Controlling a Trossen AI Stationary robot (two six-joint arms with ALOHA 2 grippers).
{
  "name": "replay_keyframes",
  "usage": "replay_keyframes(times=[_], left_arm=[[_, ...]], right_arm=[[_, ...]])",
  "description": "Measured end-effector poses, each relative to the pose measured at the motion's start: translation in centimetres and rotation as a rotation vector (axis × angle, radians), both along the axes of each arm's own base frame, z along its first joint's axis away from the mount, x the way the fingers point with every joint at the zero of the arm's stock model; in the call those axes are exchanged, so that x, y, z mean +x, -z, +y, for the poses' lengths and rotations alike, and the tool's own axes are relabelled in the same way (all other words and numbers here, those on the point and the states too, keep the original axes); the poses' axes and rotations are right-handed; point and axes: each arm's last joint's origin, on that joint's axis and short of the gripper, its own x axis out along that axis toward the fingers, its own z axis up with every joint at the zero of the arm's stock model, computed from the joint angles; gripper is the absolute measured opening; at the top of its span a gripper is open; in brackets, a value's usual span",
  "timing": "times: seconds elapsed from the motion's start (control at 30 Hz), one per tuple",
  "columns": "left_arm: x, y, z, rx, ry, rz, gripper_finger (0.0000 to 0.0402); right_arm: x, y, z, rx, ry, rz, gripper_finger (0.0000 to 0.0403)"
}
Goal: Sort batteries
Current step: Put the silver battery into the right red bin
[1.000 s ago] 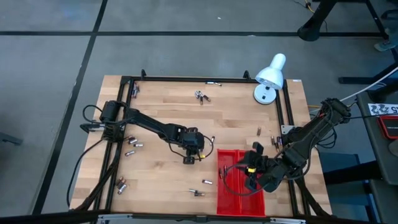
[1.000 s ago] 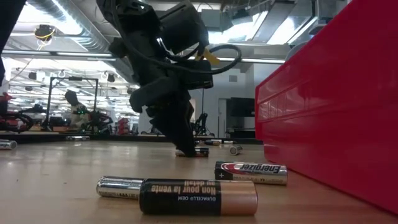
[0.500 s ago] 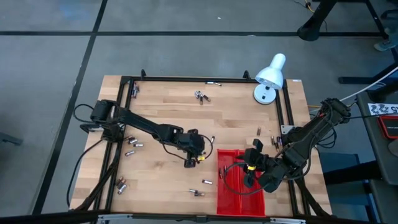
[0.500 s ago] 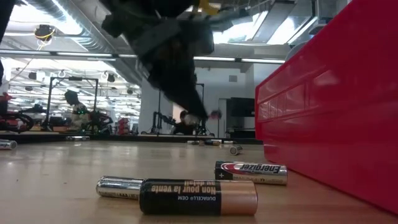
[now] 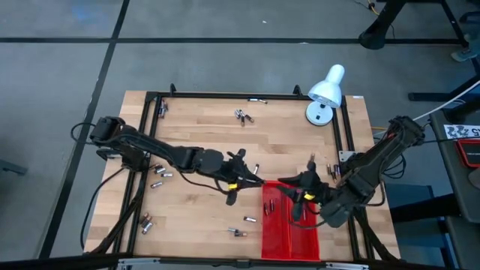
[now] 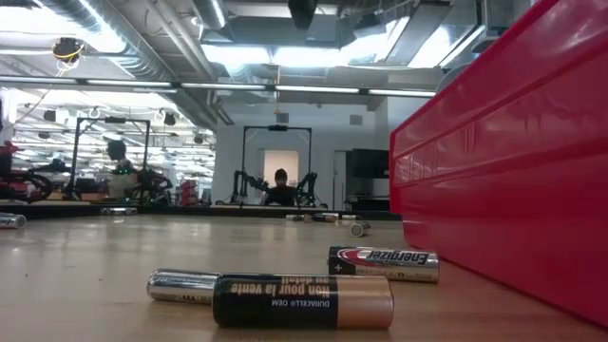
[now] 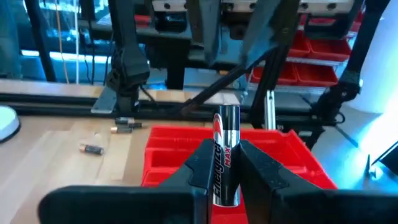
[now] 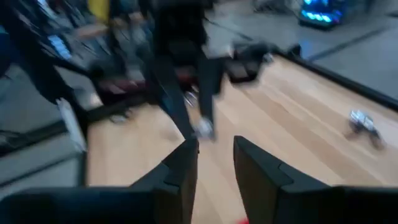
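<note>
Battery lifted, heading for the tray

My left gripper [image 7: 225, 163] pinches one battery [image 7: 226, 149], now raised off the wood toward the red tray [image 7: 171, 144] (right gripper [image 8: 216, 163] fingers parted, empty).

A bright red tray [image 5: 289, 232] sits on a pale, light-brown wooden table [image 5: 195, 135] framed in black, with a white lamp [image 5: 325, 91] at one corner. Nearest the low camera lies a black and copper battery [image 6: 302, 301]; behind it are a silver one [image 6: 180, 285] and a black and silver one with red lettering [image 6: 384, 263]. The black left gripper [image 7: 227, 167] holds a silver battery with a red stripe [image 7: 226, 152].
</note>
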Motion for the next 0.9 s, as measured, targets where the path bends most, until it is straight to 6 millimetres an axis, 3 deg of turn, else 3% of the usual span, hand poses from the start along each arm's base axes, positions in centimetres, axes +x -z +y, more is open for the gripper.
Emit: replay_keyframes(times=[0.13, 0.43, 0.6, 0.9], left_arm=[[0.0, -0.4, -0.3, -0.014, 0.003, -0.039, 0.0048], [-0.1, -1.6, -1.1, -0.042, 0.025, -0.163, 0.0046], [-0.1, -1.7, -1.0, -0.048, 0.022, -0.178, 0.0046], [0.0, -2.6, -0.5, -0.069, 0.004, -0.265, 0.0048]], right_arm=[[0.6, -1.3, -0.1, -0.036, -0.018, -0.074, 0.0153], [2.8, -1.7, -2.0, 0.038, -0.118, -0.076, 0.0256], [3.4, -2.1, -2.7, 0.004, -0.116, -0.105, 0.0264], [3.8, -2.3, -3.1, -0.039, -0.123, -0.105, 0.0239]])
